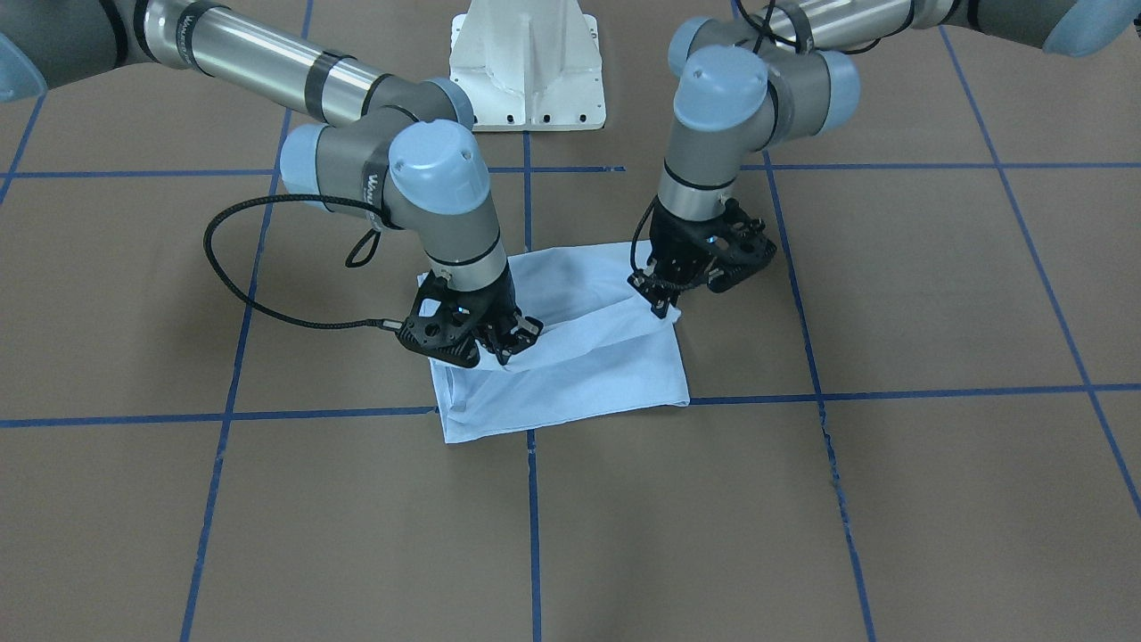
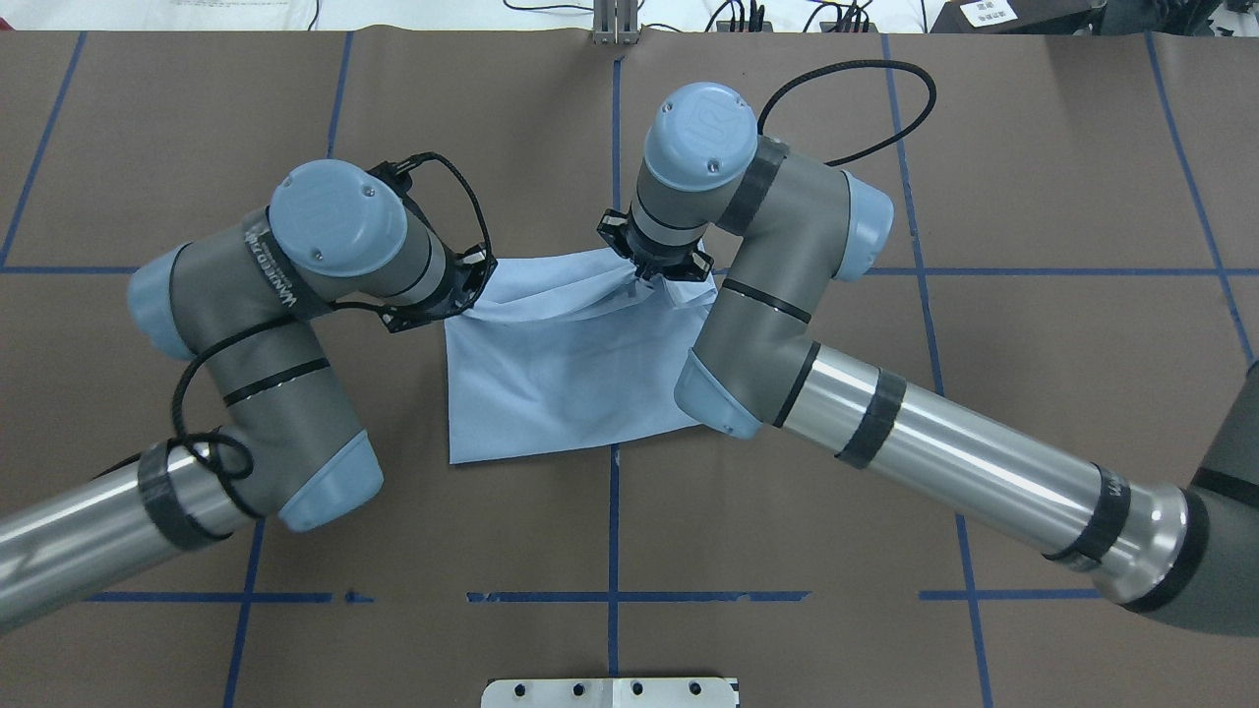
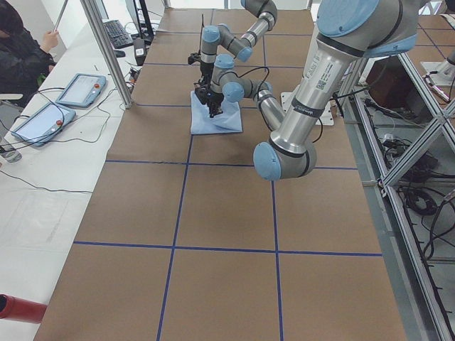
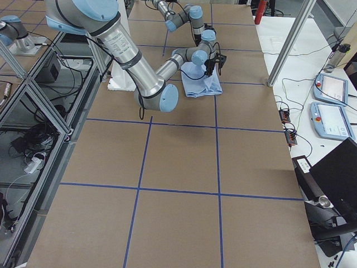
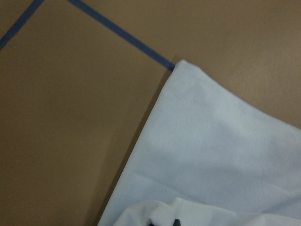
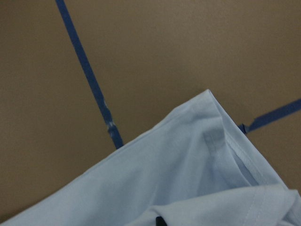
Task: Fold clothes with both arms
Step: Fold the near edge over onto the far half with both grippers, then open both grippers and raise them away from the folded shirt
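The light blue T-shirt (image 1: 570, 374) lies folded into a rough square on the brown table; it also shows in the overhead view (image 2: 561, 383). Its print, collar and label are hidden. My left gripper (image 1: 661, 301) is shut on a raised fold at one side of the shirt, and it also shows from overhead (image 2: 477, 283). My right gripper (image 1: 506, 348) is shut on the same fold at the other side (image 2: 639, 280). The cloth is drawn in a ridge between them. Both wrist views show shirt cloth (image 5: 211, 155) (image 6: 178, 179) just below the fingers.
The white pedestal base (image 1: 528, 67) stands at the robot's side of the table. Blue tape lines (image 1: 531, 499) grid the brown surface. In the side views, tablets (image 3: 82, 89), and in the left one a seated operator (image 3: 21, 50), are beyond the table's far edge, near a metal post (image 3: 106, 50).
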Controlling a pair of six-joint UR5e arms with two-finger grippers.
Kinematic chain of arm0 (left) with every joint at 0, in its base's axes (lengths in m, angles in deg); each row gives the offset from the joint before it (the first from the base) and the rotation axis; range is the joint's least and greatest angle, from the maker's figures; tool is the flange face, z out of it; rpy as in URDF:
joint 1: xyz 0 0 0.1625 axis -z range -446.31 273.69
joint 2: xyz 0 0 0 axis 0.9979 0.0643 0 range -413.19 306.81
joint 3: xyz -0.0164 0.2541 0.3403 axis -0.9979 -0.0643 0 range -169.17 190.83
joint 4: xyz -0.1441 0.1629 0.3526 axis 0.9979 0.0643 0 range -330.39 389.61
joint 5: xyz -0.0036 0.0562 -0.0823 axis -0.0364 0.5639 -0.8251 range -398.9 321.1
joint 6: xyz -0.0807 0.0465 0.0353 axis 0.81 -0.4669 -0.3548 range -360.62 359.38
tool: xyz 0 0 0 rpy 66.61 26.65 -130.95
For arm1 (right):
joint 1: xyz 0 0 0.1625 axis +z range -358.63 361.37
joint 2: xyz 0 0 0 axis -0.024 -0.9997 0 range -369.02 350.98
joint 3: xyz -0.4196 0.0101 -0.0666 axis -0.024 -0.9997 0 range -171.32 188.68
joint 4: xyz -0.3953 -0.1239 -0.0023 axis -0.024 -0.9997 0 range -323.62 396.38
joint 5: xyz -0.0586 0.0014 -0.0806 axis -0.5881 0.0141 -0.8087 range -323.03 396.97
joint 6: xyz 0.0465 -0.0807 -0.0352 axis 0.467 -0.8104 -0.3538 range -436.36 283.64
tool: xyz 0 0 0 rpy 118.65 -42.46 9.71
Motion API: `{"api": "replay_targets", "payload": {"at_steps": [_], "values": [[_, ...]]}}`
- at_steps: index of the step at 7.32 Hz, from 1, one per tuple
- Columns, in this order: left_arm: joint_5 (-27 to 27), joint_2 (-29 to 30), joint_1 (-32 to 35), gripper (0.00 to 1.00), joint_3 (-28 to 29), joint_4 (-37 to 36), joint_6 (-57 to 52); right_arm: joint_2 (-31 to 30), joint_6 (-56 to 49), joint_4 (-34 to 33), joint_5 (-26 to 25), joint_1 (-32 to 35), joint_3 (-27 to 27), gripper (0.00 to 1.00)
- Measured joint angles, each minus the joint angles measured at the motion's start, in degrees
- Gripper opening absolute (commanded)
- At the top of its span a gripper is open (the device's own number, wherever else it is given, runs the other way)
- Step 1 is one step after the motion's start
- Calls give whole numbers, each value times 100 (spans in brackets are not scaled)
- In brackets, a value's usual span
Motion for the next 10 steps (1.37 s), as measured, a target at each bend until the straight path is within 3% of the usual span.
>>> {"api": "replay_targets", "payload": {"at_steps": [1, 3, 5, 7, 10], "values": [[17, 258, 264, 100, 884, 676, -347, 199, -215, 174, 9, 204, -522, 100], [18, 439, 602, 100, 1631, 1323, -844, 315, -664, 329, 36, 491, -928, 100], [-171, 468, 705, 100, 1673, 1397, -1011, 336, -918, 323, 186, 607, -953, 100], [-573, 336, 923, 100, 1361, 1364, -1317, 348, -1323, 14, 298, 540, -800, 100], [-1134, -305, 1576, 100, 787, 1324, -2480, 305, -3059, -1652, 256, 637, 11, 100]]}}
